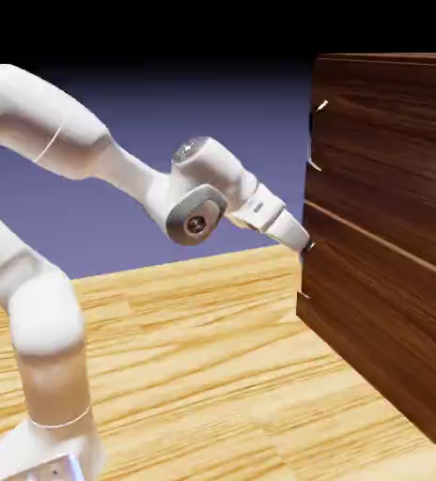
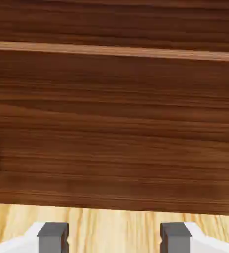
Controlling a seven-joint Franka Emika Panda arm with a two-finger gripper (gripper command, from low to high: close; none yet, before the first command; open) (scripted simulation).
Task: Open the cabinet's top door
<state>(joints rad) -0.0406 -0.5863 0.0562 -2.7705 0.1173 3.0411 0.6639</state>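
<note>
While no writing shows anywhere, large dark reddish-brown wood-grain cabinet point(image 1: 391, 235) on pale wood-plank counter point(image 1: 212, 376), blue-violet backdrop, white arm's tool point(image 2: 114, 236) spread wide, gripping nothing, near the cabinet's front.

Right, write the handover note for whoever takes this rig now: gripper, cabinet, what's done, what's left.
Gripper: open, nothing between the fingers; in the exterior view it sits close to the cabinet's front edge, near the seam between the two panels; contact can't be judged.
Cabinet: stands on the table, both panels shut.
Top door: closed; its slim silver handle sits well above the gripper, untouched.
Hand view: only wood grain and a strip of table.
Done: arm brought up to the cabinet.
Left: raise to the handle, close on it, pull the door open.
</note>
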